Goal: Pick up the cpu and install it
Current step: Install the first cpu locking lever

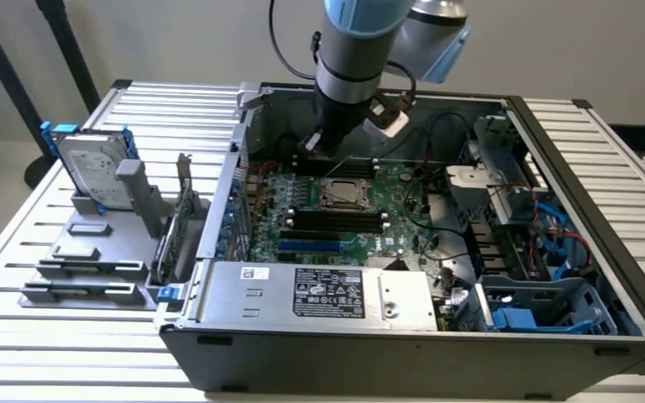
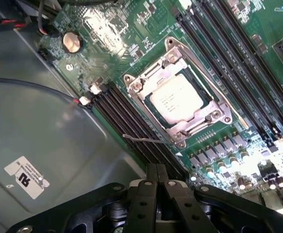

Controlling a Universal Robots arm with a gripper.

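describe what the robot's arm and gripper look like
The arm is a round grey tube with pale blue joint covers, turning black toward the wrist, where a small white box sits. A thin black cable runs alongside it. The gripper is matte black, with two slim flat-sided fingers and silver screw heads on its body.

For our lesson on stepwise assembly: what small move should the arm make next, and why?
Probably ease the shut, empty gripper toward the thin socket lever: the cpu already sits under the socket's metal frame, and the lever seems unlatched.
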